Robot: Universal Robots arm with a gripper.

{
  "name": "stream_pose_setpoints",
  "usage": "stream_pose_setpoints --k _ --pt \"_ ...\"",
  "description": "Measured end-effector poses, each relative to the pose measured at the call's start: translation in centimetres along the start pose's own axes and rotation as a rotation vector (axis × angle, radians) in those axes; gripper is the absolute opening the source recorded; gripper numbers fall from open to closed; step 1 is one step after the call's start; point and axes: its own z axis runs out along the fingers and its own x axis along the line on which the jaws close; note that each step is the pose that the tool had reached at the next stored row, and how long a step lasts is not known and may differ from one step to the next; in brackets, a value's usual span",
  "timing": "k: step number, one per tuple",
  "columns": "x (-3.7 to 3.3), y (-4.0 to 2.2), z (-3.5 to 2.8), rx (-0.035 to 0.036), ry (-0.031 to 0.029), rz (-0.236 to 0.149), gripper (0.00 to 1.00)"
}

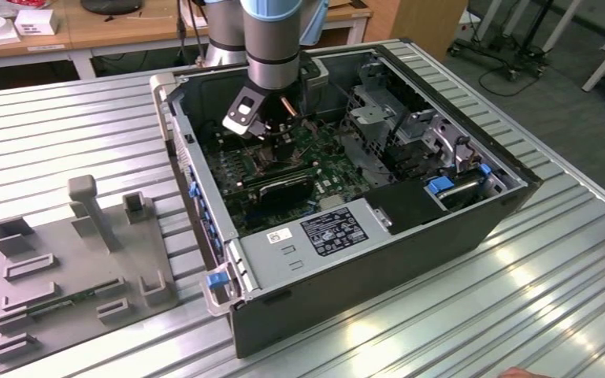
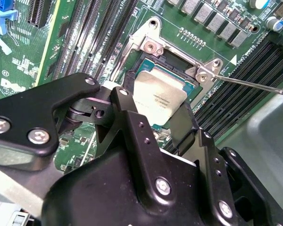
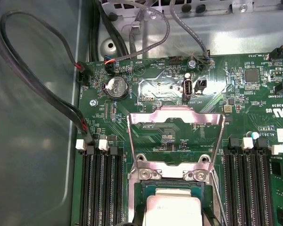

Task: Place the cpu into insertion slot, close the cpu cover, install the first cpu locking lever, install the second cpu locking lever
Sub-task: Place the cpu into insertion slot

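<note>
Evidently the cpu (image 2: 158, 96) lies in or just over the insertion slot (image 2: 172, 60), with the end effector (image 2: 161, 126) right upon it; whether it grips the chip or has let go, I cannot tell. The cpu cover (image 3: 174, 165) is swung open and 1 thin locking lever (image 2: 254, 84) juts free, so I judge that closing the cover and seating both levers are left to do. Memory slots (image 3: 101, 188) flank the socket closely, while the cables (image 3: 37, 94) lie well apart.

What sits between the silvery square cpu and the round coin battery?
The thin silvery metal cpu cover frame, swung open, in the first wrist view.
</note>
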Motion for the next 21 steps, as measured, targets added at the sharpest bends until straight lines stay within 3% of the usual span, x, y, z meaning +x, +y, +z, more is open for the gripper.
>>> stream_pose_setpoints --k 21 --pt "-0.01 -0.10 0.19 -0.0009 0.0001 -0.002 0.54"
